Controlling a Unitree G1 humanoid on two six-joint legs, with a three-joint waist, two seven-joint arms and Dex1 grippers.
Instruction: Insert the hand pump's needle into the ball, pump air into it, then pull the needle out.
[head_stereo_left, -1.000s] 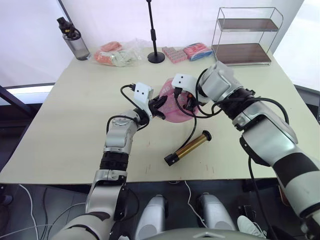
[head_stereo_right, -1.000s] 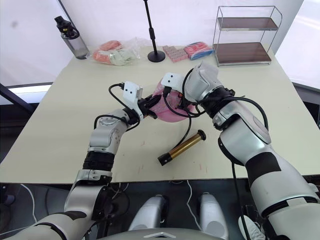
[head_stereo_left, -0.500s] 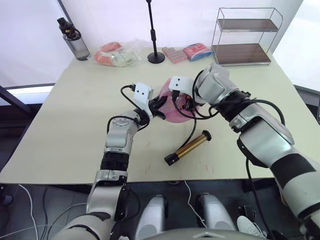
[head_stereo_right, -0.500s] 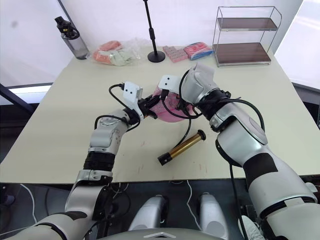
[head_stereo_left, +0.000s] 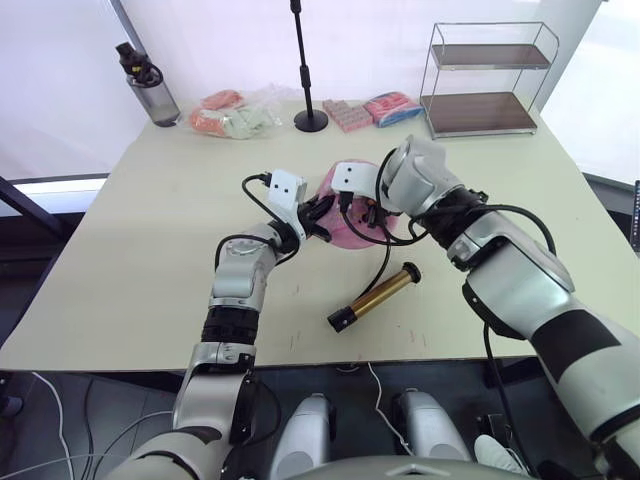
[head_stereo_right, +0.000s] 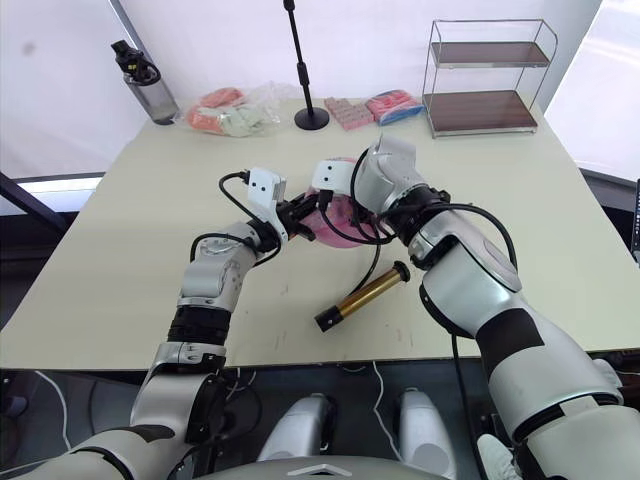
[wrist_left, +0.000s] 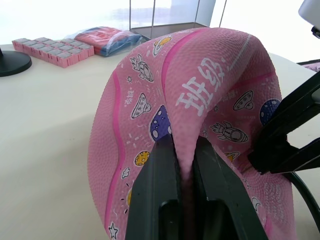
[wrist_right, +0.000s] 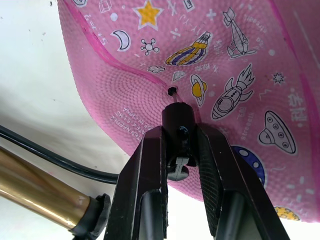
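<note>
The soft, flattened pink ball (head_stereo_left: 337, 228) with cartoon prints lies at the table's middle. My left gripper (wrist_left: 184, 150) is shut on a raised fold of the ball (wrist_left: 200, 75). My right gripper (wrist_right: 179, 137) is shut on the black fitting (wrist_right: 178, 117) of the needle. The fitting's tip is just short of the small valve hole (wrist_right: 172, 91). The metal pin itself runs from the tip to the hole. The gold hand pump (head_stereo_left: 380, 293) lies on the table nearer me. Its thin black hose (head_stereo_left: 386, 258) runs up to my right gripper (head_stereo_left: 372, 212).
At the table's far edge stand a dark water bottle (head_stereo_left: 145, 85), a black stand (head_stereo_left: 310, 118) and a wire shelf (head_stereo_left: 490, 75). Pink packets (head_stereo_left: 225, 115), a pink block tray (head_stereo_left: 345, 112) and a blue-pink pack (head_stereo_left: 392, 105) lie between them.
My right gripper has shifted slightly left over the ball with the fitting in it. The left gripper holds its fold as before, and the pump has not moved.
</note>
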